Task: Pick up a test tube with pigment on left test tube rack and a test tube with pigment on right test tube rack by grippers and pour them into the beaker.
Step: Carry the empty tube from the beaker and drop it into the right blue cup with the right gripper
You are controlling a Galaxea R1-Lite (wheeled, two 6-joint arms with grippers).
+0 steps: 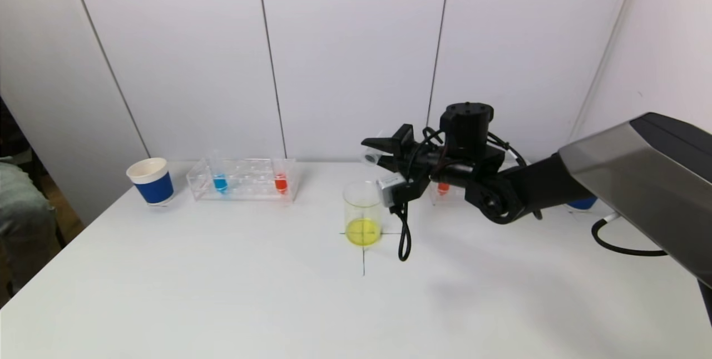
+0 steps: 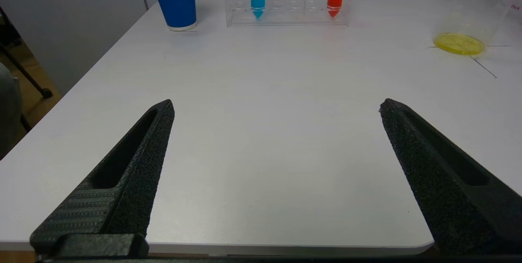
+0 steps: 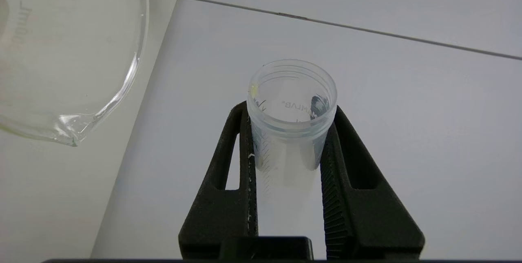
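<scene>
Right arm (image 1: 556, 183): black joints, big shiny grey shell with black top. Round black motor cap (image 1: 467, 119) with small screws behind fingers. Small grey camera box (image 1: 391, 186) under fingers, black cable (image 1: 404, 236) hanging in loop. Right gripper (image 3: 291, 132): two black pointy fingers (image 3: 350, 173), long holes in sides, ridged inner faces. Left gripper (image 2: 277, 108): black rough fingers (image 2: 134, 165), same long holes.

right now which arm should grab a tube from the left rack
Left. The left gripper is open and empty, facing the left rack with its blue tube and red tube. The right gripper is shut on an emptied tube by the beaker.
</scene>
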